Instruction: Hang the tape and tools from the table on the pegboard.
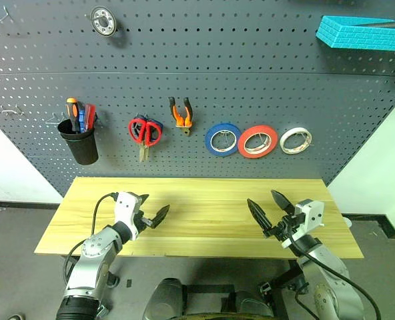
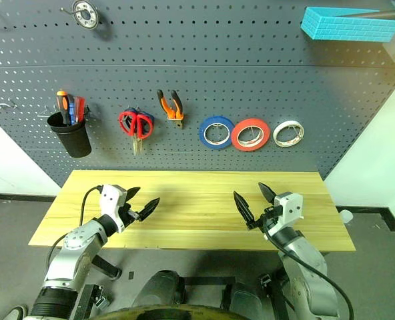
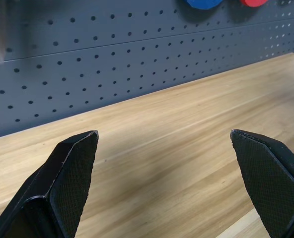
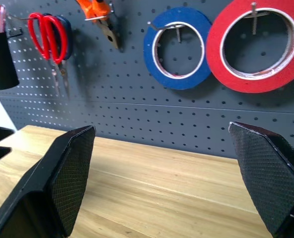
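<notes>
The blue tape (image 1: 223, 139) hangs on a hook of the dark grey pegboard (image 1: 251, 80). Left of it hang the orange-and-black pliers (image 1: 181, 112) and the red-handle scissors (image 1: 145, 131). The orange-handle screwdriver (image 1: 71, 109) stands in a black cup (image 1: 81, 143) fixed to the board. The light wood table (image 1: 204, 200) below is bare. My left gripper (image 1: 155, 204) hovers open over the table's left front, nothing between its fingers (image 3: 72, 173). Over the right front my right gripper (image 1: 261, 197) is open and empty, pointing toward the blue tape (image 4: 177, 47) and the scissors (image 4: 48, 37).
A red roll (image 1: 257, 141) and a white roll (image 1: 295, 140) hang right of the blue tape. Blue and red screwdrivers share the cup. A turquoise block (image 1: 364, 32) sits at the upper right and a round metal disc (image 1: 104, 20) at the upper left of the board.
</notes>
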